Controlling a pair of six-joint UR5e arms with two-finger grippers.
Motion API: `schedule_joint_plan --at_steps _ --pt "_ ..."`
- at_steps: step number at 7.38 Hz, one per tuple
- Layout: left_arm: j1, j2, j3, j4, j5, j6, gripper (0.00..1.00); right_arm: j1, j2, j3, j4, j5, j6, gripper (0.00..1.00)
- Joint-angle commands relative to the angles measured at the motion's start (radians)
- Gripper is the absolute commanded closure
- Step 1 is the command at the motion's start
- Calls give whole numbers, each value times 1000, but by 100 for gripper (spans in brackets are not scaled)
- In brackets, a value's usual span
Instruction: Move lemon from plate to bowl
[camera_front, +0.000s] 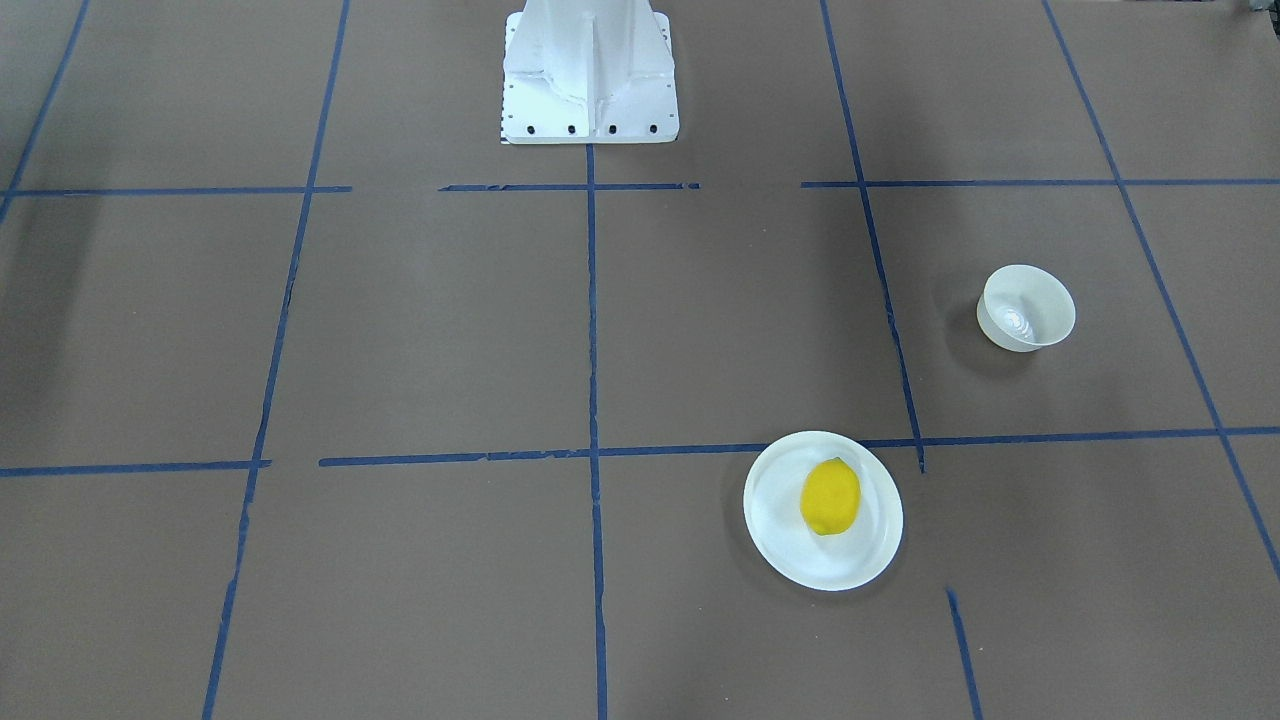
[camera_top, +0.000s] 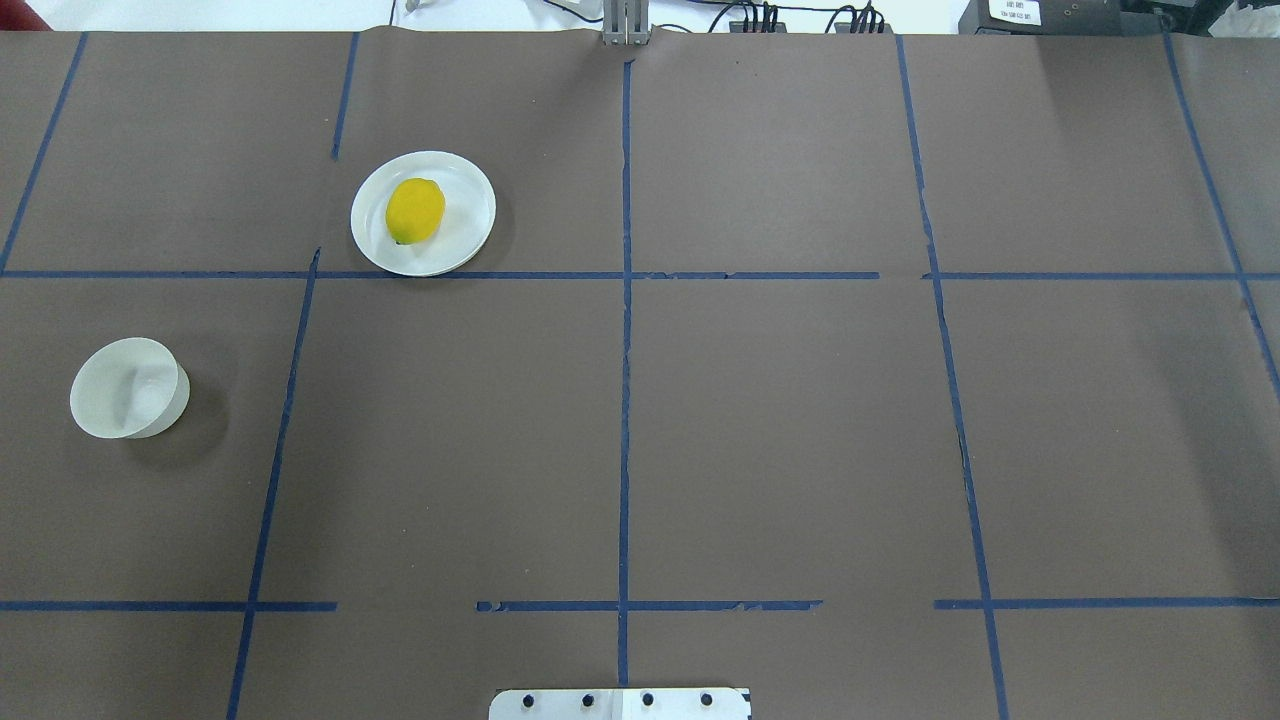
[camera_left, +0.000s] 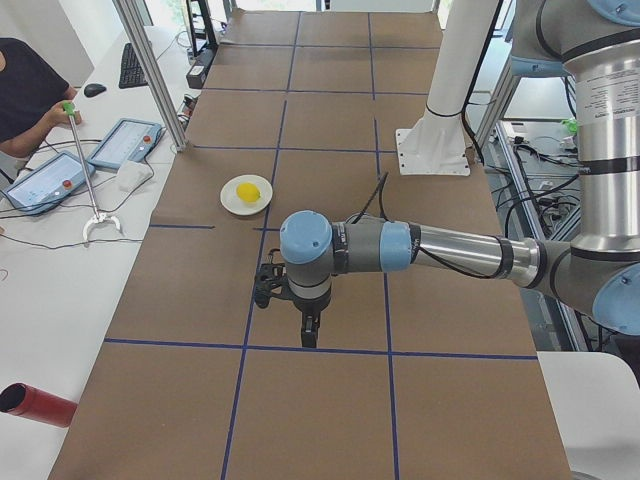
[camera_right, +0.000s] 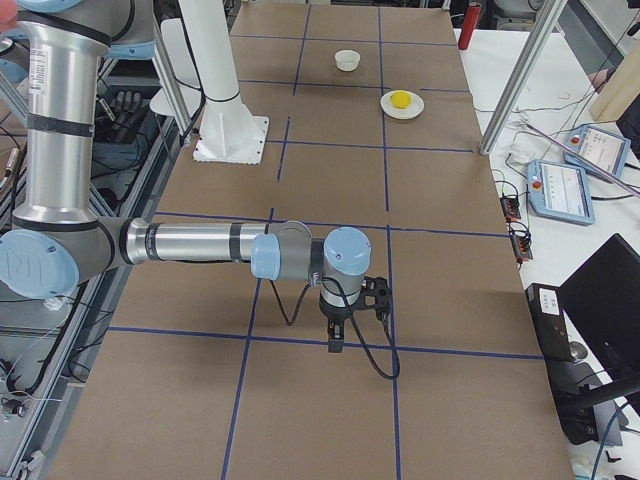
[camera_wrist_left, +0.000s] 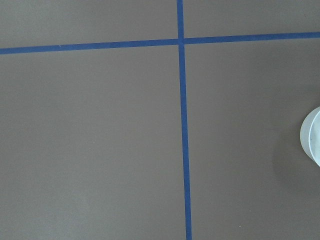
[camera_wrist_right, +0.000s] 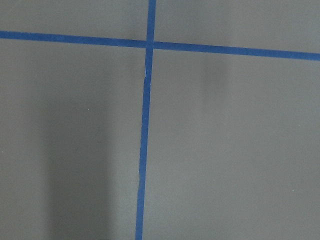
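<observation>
The yellow lemon (camera_front: 830, 496) lies on the flat white plate (camera_front: 775, 520), also seen in the overhead view with the lemon (camera_top: 415, 210) on the plate (camera_top: 465, 215). The small white bowl (camera_front: 1026, 308) stands empty and apart from the plate, nearer the robot on its left side (camera_top: 128, 388); its rim shows at the left wrist view's right edge (camera_wrist_left: 312, 136). The left gripper (camera_left: 308, 338) hangs above the table near the bowl's area, seen only from the side. The right gripper (camera_right: 335, 343) hangs far from both dishes. I cannot tell whether either is open or shut.
The white robot pedestal (camera_front: 590, 80) stands at the table's robot side. Blue tape lines grid the brown table. An operator with a grabber stick (camera_left: 85, 170) and tablets (camera_left: 125, 143) is at a side desk. Metal frame posts (camera_right: 520, 75) stand along the table's edge.
</observation>
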Motion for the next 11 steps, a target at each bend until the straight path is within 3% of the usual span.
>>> schedule_joint_plan --at_steps 1,6,8,9,11 --pt "-2 -5 -6 9 0 -2 0 0 0 0 0 0 0 0" --pt "5 -16 -15 -8 0 -2 0 0 0 0 0 0 0 0" --pt "174 -19 -19 -139 -88 -11 0 0 0 0 0 0 0 0" --pt "238 -69 -15 -205 -98 -9 0 0 0 0 0 0 0 0" --pt "400 -270 13 -229 -92 -15 0 0 0 0 0 0 0 0"
